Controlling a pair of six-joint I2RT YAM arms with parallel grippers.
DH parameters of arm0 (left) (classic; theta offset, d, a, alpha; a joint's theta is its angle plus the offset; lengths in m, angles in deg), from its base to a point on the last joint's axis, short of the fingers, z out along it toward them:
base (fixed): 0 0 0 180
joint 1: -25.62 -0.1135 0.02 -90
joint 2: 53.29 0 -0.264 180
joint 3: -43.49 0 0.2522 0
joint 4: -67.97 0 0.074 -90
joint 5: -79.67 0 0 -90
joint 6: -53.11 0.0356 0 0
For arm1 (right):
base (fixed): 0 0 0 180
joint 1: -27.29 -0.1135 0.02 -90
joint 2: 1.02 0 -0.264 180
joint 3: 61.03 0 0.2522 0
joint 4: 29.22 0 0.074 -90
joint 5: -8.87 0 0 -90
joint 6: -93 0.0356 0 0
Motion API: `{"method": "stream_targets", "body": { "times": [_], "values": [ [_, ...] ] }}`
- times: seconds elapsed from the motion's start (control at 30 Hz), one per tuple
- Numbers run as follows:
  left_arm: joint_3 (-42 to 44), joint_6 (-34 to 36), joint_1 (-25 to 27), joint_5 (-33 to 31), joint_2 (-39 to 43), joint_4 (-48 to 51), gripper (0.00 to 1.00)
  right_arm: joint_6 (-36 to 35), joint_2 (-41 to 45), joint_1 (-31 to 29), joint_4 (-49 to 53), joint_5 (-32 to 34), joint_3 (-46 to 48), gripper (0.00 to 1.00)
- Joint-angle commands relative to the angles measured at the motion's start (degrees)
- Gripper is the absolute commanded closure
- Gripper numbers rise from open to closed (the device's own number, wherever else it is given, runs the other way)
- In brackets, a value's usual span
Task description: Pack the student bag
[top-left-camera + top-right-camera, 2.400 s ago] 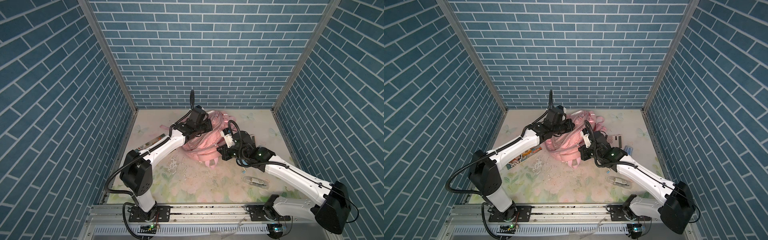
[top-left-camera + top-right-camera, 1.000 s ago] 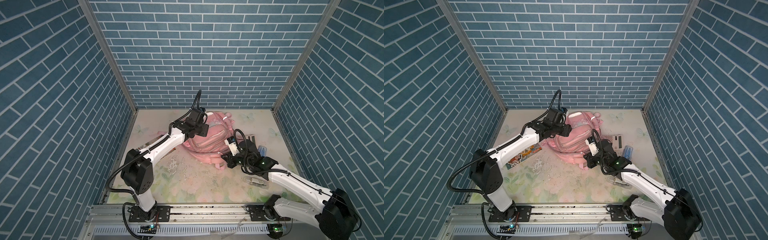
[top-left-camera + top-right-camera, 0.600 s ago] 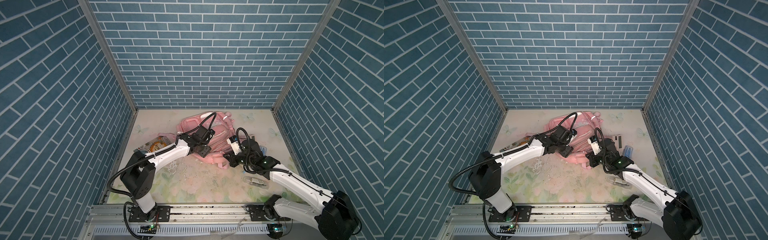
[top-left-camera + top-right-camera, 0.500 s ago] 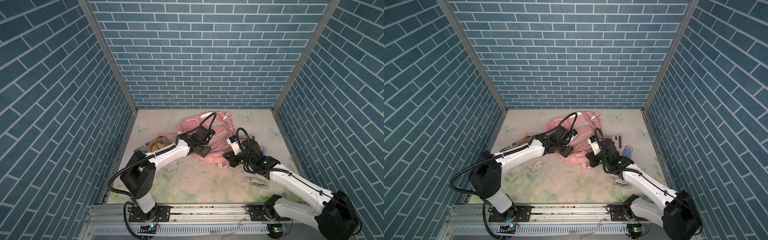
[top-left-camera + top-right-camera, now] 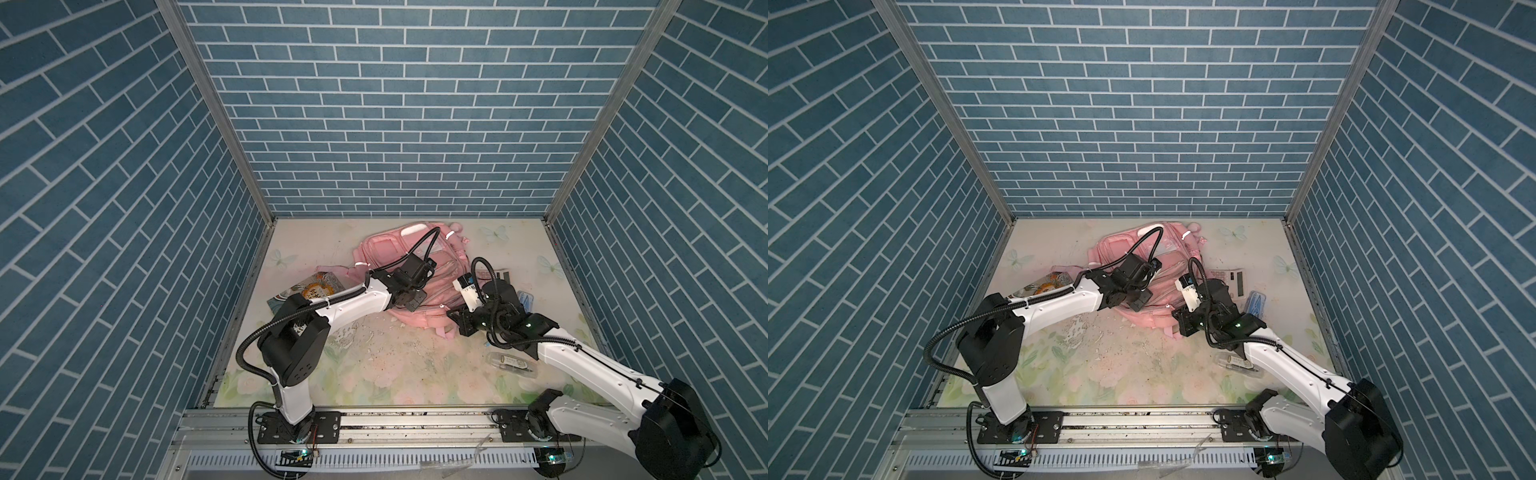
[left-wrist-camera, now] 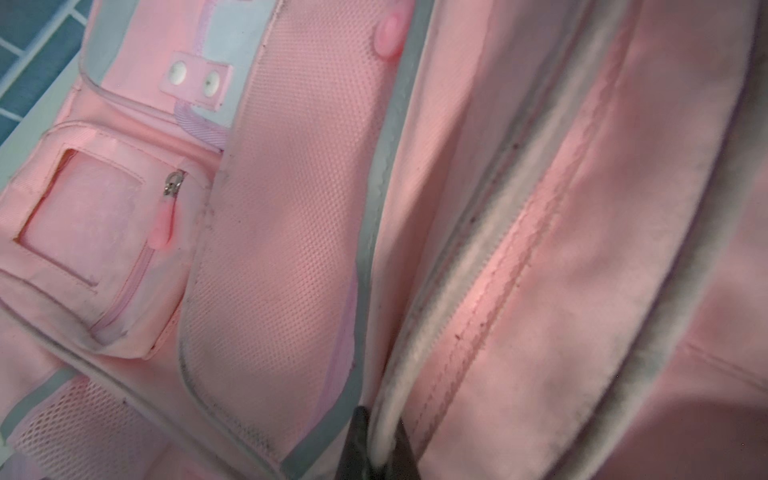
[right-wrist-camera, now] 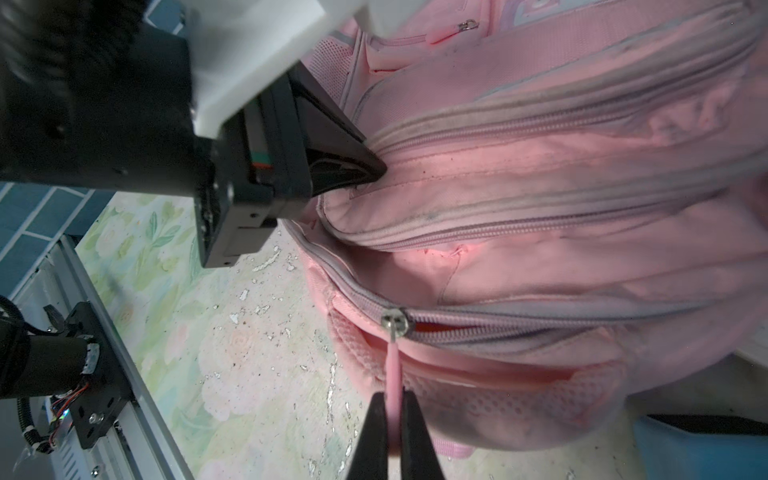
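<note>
A colourful illustrated book (image 5: 321, 286) (image 5: 1043, 286) lies left of centre on the pale floral tabletop (image 5: 395, 370). Right of centre sit a flat grey calculator (image 5: 1236, 282), a small blue container (image 5: 1257, 306) just below it and, lower, a clear plastic case (image 5: 511, 365).

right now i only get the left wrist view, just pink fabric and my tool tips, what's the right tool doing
Observer: The right tool is shut on the pink zipper pull of the student bag.
Operator: is anything open yet
Observer: Yes, next to that pull's slider a compartment gapes, showing pink lining.
Operator: what's not packed
Observer: A book, a calculator and a clear case lie on the table outside the bag.
</note>
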Motion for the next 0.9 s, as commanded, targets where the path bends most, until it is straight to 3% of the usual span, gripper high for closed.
{"method": "stream_targets", "body": {
  "times": [0.0,0.2,0.43,0.67,0.87],
  "values": [
    [-4.0,-5.2,-0.4,-3.9,2.7,4.7,1.0,-3.8,0.1,1.4,-1.2,3.5,-2.9,1.0],
    [-6.5,-13.8,-0.8,1.0,6.4,7.4,1.0,-10.6,-2.5,7.7,0.7,2.0,-8.2,1.0],
    [-10.7,-23.3,-4.7,8.1,5.4,4.0,1.0,-18.2,-4.7,8.6,4.3,-0.8,-13.2,1.0],
    [-12.3,-30.7,-6.9,11.9,5.4,-1.9,1.0,-14.9,-2.9,7.5,7.6,-5.2,-15.6,1.0],
    [-13.5,-34.8,-7.1,13.4,5.7,-5.3,1.0,-9.8,-4.4,1.6,8.3,-0.7,-15.0,1.0]
  ]
}}
